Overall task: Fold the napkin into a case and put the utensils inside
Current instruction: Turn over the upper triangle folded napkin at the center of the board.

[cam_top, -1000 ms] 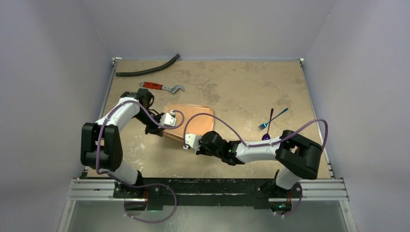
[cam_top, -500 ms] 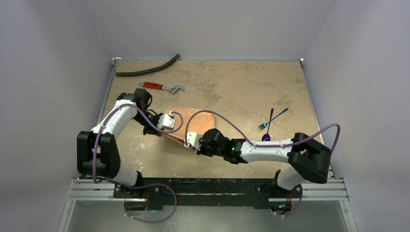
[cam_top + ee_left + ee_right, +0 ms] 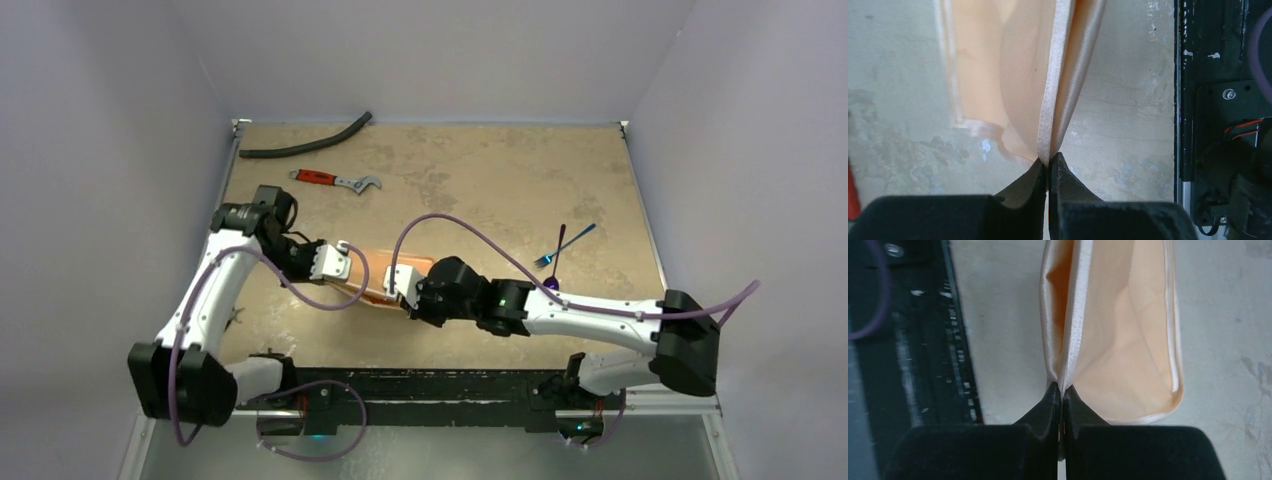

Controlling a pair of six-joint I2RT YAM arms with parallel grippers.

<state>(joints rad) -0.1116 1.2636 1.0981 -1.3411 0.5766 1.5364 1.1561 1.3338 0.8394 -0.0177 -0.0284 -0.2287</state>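
Peach-orange satin cloth, the napkin, sits on the near left-of-centre part of a mottled tan table, not far from the black rail that carries the two arm bases. Seen from above, it is a small folded shape stretched between the two grippers, which face each other from its left and right ends. The left gripper has its two black fingers pressed together, pinching a doubled, hemmed edge of the napkin right at the fingertips. From that pinch the cloth runs away in two layers, and a lower layer lies flat on the table to one side. The right gripper is closed in the same way on the other end of that hemmed edge. Its wrist camera shows the cloth opening beyond the pinch into a shallow pocket with a rounded, stitched rim resting on the table. Neither gripper holds anything but cloth. A slim blue fork and a dark purple spoon lie crossed over each other on the right side of the table, well apart from the napkin. A red-handled wrench and a curved black hose lie near the far left corner.
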